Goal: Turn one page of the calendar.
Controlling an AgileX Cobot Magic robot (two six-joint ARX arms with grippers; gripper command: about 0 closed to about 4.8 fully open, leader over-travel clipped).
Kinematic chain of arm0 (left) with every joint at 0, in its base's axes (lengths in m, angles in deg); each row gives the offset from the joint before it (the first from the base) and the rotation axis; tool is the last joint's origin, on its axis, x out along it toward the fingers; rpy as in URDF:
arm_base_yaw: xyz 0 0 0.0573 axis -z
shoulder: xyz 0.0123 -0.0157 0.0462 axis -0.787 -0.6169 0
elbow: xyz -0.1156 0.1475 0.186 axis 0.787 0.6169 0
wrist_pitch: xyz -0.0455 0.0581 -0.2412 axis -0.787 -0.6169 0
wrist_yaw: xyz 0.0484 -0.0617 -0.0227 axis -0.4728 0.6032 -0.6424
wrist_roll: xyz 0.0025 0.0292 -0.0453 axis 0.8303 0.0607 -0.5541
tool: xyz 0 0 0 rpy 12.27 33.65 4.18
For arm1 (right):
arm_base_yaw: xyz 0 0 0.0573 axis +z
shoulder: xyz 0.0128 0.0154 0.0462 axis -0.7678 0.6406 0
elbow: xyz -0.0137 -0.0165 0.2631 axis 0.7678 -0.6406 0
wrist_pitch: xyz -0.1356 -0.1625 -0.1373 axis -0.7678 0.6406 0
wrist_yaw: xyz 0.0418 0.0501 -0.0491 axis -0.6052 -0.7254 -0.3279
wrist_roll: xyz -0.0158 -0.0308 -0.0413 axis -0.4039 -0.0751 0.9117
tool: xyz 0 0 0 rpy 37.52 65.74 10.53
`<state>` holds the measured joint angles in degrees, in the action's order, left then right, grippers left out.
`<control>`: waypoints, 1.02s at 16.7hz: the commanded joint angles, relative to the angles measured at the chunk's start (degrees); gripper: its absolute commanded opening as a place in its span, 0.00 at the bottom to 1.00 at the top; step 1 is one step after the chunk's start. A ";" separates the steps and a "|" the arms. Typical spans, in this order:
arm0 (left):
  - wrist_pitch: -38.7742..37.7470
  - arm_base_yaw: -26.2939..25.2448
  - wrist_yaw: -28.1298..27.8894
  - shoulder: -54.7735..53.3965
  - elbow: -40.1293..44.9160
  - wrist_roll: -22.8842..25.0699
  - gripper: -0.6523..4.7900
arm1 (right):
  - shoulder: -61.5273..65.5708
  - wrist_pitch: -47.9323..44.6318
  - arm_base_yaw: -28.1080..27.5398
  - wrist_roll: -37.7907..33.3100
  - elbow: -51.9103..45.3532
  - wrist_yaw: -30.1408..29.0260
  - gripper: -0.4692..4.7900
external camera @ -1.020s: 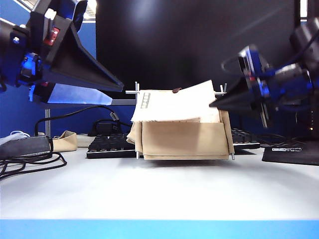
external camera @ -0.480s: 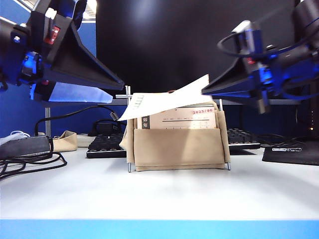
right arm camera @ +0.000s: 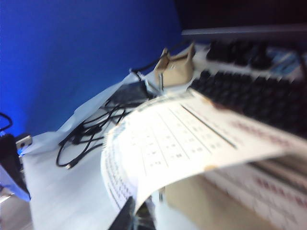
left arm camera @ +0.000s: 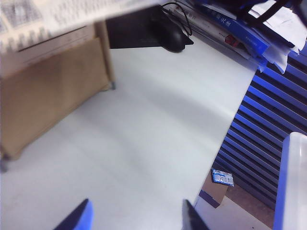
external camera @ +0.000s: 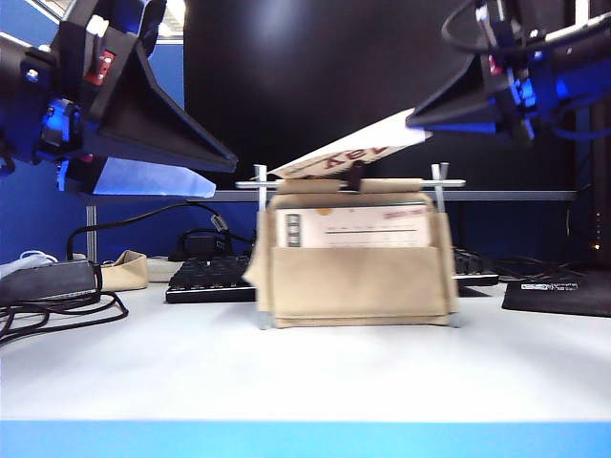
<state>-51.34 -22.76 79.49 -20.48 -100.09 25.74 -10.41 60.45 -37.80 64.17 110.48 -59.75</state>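
Two grippers: both are showing in the exterior view, one at each upper side of the frame.
Left gripper (external camera: 224, 160): it is hanging at the upper left of the exterior view, its jaws standing wide apart with nothing between them; in the left wrist view (left arm camera: 136, 215) its two fingertips are hovering over bare bench.
Right gripper (external camera: 415, 122): it is sitting at the upper right of the exterior view, pinched closed on the free edge of the page; in the right wrist view (right arm camera: 136, 211) its tip is meeting the sheet's edge.
Page (external camera: 348, 151): it is slanting up from the top rail of the calendar toward the upper right, underside with brown lettering facing the camera; in the right wrist view (right arm camera: 177, 139) its printed grid is curving over the gripper.
Calendar (external camera: 358, 272): it is standing upright in the middle of the exterior view on the bench (external camera: 305, 367), beige pouch in front, silver rods at either side, a white sheet showing above the pouch.
Keyboard (external camera: 205, 279): it is lying behind the calendar, to its left.
Cables (external camera: 57, 307): they are trailing at the left edge of the bench.
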 commanded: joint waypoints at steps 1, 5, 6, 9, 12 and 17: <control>0.59 0.04 0.02 0.17 -0.22 0.22 0.58 | -0.22 -4.90 -0.02 -1.81 0.15 0.28 0.09; 0.57 0.04 0.02 0.17 -0.22 0.24 0.58 | -0.22 -12.90 -0.02 -6.32 0.17 1.22 0.09; 0.57 0.04 0.04 0.17 -0.22 0.22 0.58 | -0.22 -13.49 -0.02 -6.32 0.17 1.40 0.09; 0.59 0.04 0.04 0.17 -0.22 0.24 0.58 | -0.22 -18.49 -0.04 -9.55 0.17 2.71 0.09; 0.59 0.04 0.04 0.17 -0.22 0.26 0.58 | -0.22 -21.57 -0.33 -13.27 0.17 5.46 0.09; -0.07 0.04 0.44 0.17 -0.22 0.26 0.58 | -0.20 -20.04 -1.20 -16.04 0.17 14.78 0.09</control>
<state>-51.62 -22.76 79.56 -20.48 -100.09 25.74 -10.32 41.43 -38.89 48.94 110.37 -48.08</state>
